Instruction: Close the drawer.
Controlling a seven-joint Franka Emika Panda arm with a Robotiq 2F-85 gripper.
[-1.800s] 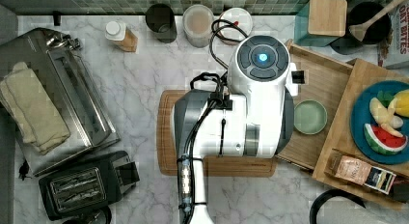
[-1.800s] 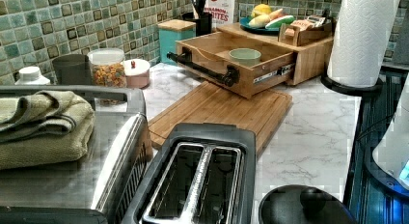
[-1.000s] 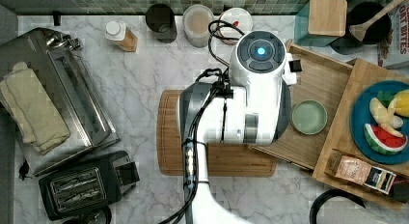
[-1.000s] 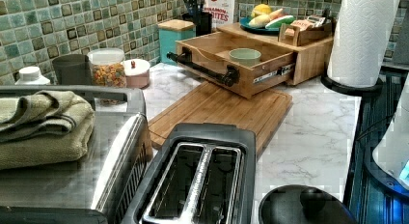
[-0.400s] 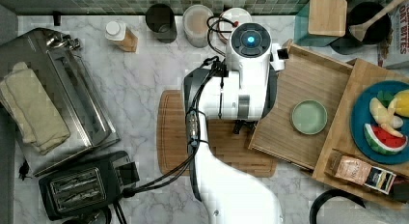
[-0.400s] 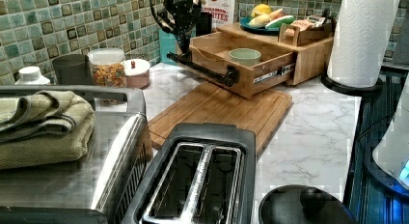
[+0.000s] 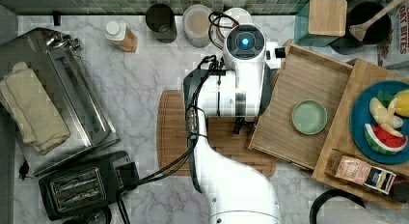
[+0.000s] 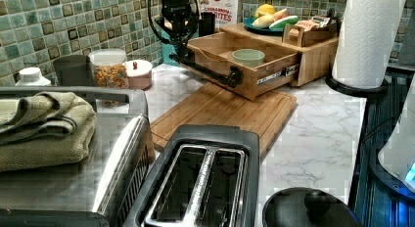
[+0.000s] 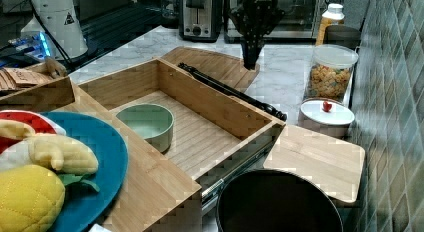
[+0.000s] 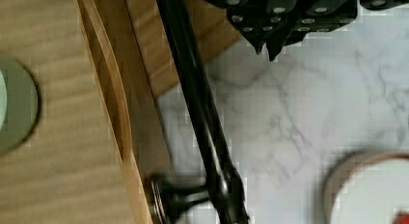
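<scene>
My jaws [image 10: 268, 44] hang closed on nothing, their tips together over bare marble just beside the drawer's black handle bar [image 10: 195, 108]; whether they touch the bar I cannot tell. In the wrist view the bar runs down the frame, and the post fixing it to the wood is blurred. In the right view my jaws [image 9: 250, 57] point down near the far end of the bar [image 9: 227, 89], in front of the cutting board [image 9: 215, 62].

The drawer [image 7: 308, 79] stands pulled well out from its bamboo cabinet, angled over the marble table [image 7: 144, 79], its near corner overhanging the cutting board [image 7: 169, 137] in the top view. My own arm [image 7: 241, 79] hides most of the drawer's handle from above. A pale green bowl [image 7: 309, 117] sits on the slatted floor inside, toward the cabinet side.

Beyond, the cabinet top carries a blue fruit plate [image 7: 359, 113], cut off at the top view's right edge. In the left view my jaws [image 8: 182, 38] are dark against the tiled wall and hard to separate from the cables around them.
</scene>
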